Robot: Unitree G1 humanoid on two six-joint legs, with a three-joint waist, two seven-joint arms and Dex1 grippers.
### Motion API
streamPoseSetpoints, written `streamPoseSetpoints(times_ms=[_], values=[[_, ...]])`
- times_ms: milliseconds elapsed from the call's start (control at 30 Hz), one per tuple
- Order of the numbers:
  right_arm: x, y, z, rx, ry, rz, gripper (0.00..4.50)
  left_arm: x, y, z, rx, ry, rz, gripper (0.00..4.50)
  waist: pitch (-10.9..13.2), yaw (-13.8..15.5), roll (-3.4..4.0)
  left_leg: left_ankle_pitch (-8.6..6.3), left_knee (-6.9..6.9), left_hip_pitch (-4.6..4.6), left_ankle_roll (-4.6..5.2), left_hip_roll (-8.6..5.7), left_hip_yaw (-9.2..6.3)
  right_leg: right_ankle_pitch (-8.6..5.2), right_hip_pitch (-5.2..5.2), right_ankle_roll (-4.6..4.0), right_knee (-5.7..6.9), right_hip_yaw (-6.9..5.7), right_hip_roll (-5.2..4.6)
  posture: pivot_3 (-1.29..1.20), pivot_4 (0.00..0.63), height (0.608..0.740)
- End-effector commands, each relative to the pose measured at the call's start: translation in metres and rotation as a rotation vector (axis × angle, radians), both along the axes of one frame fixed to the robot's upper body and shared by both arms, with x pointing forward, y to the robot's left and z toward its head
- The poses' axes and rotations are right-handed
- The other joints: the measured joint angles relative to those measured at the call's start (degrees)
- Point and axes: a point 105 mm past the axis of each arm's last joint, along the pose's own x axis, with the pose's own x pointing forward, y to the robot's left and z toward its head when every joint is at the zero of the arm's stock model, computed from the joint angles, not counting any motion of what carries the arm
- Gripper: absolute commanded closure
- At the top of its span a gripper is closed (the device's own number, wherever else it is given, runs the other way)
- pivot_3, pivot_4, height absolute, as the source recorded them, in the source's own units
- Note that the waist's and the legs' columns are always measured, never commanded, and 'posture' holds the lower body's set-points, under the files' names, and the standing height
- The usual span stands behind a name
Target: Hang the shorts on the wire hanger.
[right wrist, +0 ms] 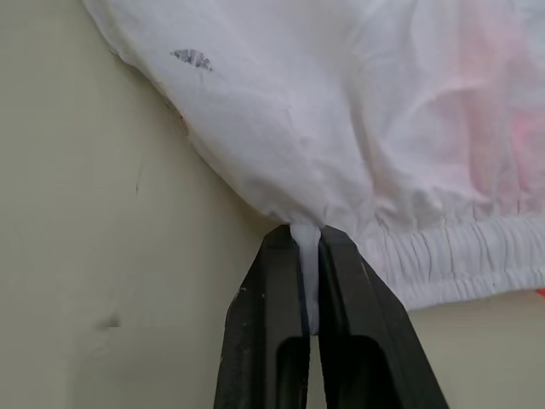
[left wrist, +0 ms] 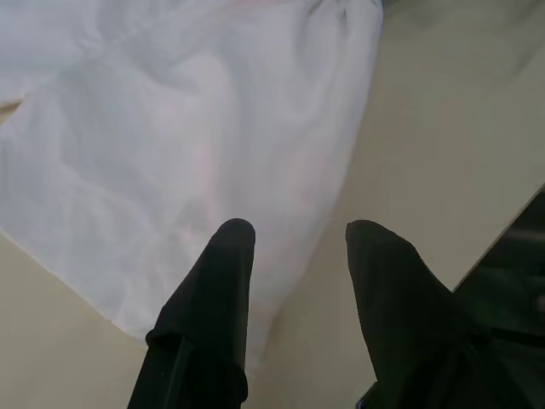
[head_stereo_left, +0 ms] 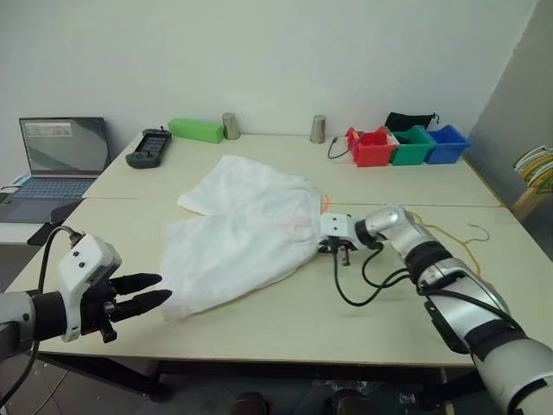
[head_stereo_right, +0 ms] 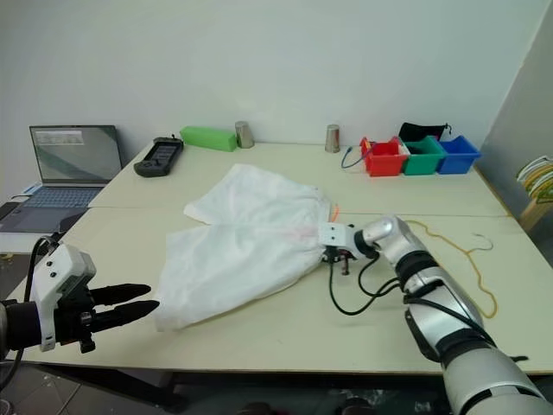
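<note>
at frame centre on the counter, right end effector pinching the shorts at the waistband; moving quickly, keeping the pinch firm; left end effector released, nearing the hem; wire hanger lying at right.

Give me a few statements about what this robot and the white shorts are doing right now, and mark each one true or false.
1. The right gripper pinches the waistband edge of the shorts. True.
2. The left gripper is clamped on the shorts. False: its fingers are apart, holding nothing.
3. The shorts hang from the wire hanger. False: they lie on the table; the hanger lies beside them.
4. Red, green and blue bins sit at the table's far side. True.
</note>
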Motion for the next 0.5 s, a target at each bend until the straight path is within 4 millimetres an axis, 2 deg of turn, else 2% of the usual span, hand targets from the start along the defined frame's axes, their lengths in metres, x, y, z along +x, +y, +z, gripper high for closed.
streamPoseSetpoints(times_ms=[33, 167, 300, 400, 500], values=[[-0.01, -0.024, 0.009, 0.045, 0.044, -0.038, 4.45, 0.004, -0.005, 0.0, 0.003, -0.026, -0.032, 2.61, 0.08, 0.23, 0.09, 0.0, 0.0, -0.02, 0.0, 0.0, -0.01, -0.01, 0.0, -0.02, 0.0, -0.02, 0.0, 0.17, 0.054, 0.74], [-0.034, -0.046, 0.008, 0.061, 0.112, -0.118, 4.45, 0.011, -0.017, -0.007, -0.012, -0.02, -0.077, 2.61, 0.25, 0.45, 0.37, 0.0, 0.0, -0.13, 0.0, 0.0, -0.14, -0.04, -0.01, 0.04, 0.0, -0.14, -0.01, 0.14, 0.062, 0.74], [-0.072, -0.059, 0.004, 0.054, 0.182, -0.172, 4.45, 0.02, -0.027, -0.012, -0.026, -0.027, -0.114, 2.61, 0.33, 0.36, 0.48, 0.0, 0.0, -0.16, 0.01, 0.01, -0.25, -0.19, -0.01, 0.29, 0.01, -0.28, 0.0, 0.1, 0.068, 0.74], [-0.096, -0.05, 0.003, 0.07, 0.205, -0.214, 4.45, 0.02, -0.031, -0.019, 0.002, -0.007, -0.165, 2.61, 0.42, 0.15, 0.53, -0.01, 0.0, -0.17, 0.01, 0.01, -0.25, -0.27, -0.02, 0.26, -0.01, -0.29, 0.0, 0.07, 0.073, 0.74], [-0.108, -0.036, 0.006, 0.099, 0.21, -0.286, 4.45, 0.019, -0.026, -0.022, 0.043, 0.015, -0.201, 2.61, 0.56, -0.66, 0.47, -0.02, -0.02, -0.15, 0.0, 0.04, -0.25, -0.42, -0.05, 0.01, -0.01, -0.29, 0.02, 0.06, 0.077, 0.74]])
